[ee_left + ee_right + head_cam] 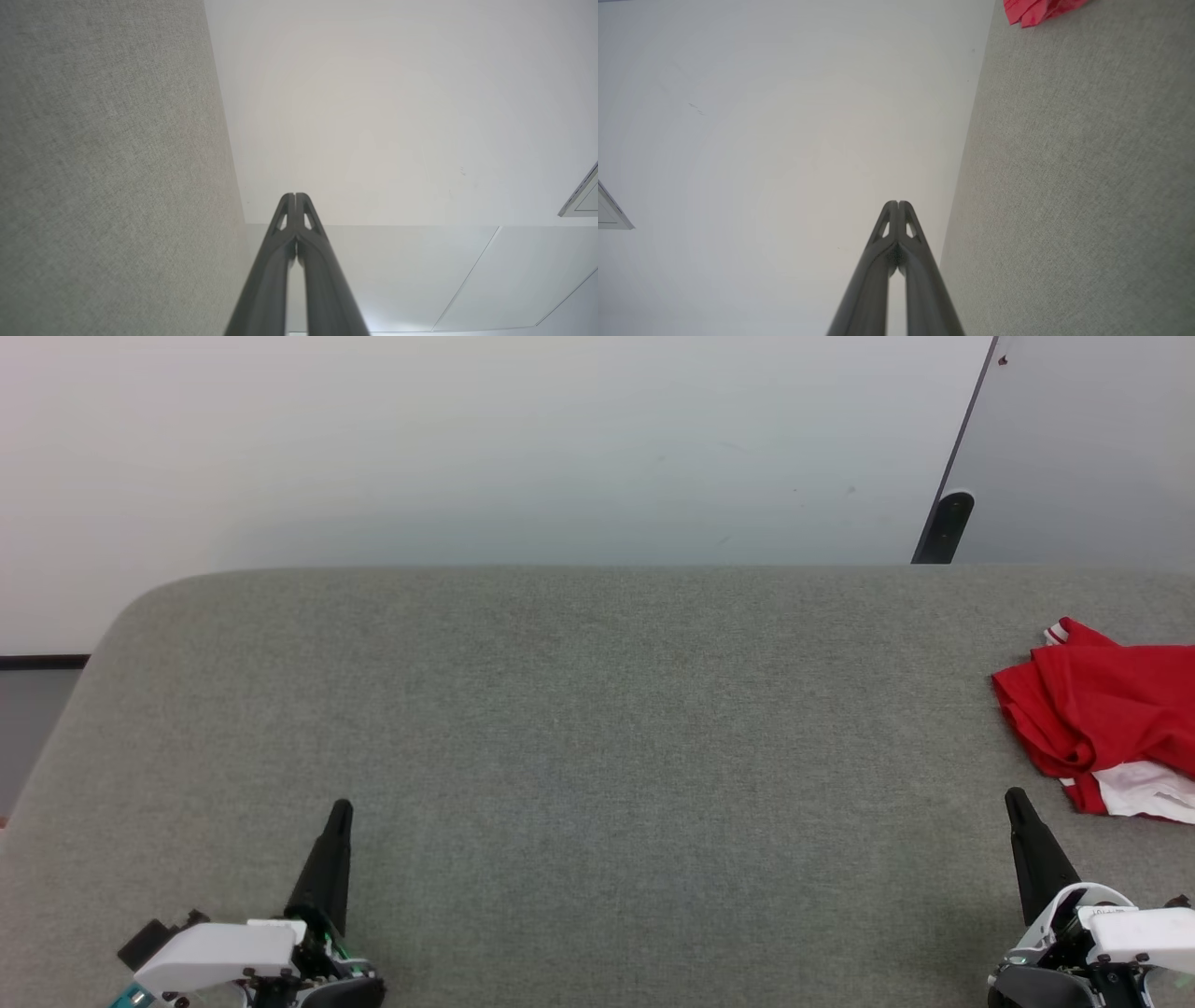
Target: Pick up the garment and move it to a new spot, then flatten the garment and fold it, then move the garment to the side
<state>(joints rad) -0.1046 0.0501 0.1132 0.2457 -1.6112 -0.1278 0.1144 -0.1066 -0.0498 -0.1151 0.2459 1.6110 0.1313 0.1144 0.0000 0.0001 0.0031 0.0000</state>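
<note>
One garment bunched, white sleeve in head view

Grey fabric-covered desk with rounded far corner; 1 crumpled red-and-white garment lies at its right side

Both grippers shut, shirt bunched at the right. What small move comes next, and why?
Probably open the right gripper and reach it toward the garment: its fingers are shut and empty, and the garment lies crumpled just ahead and to its right on the grey surface, far from the left gripper.
</note>
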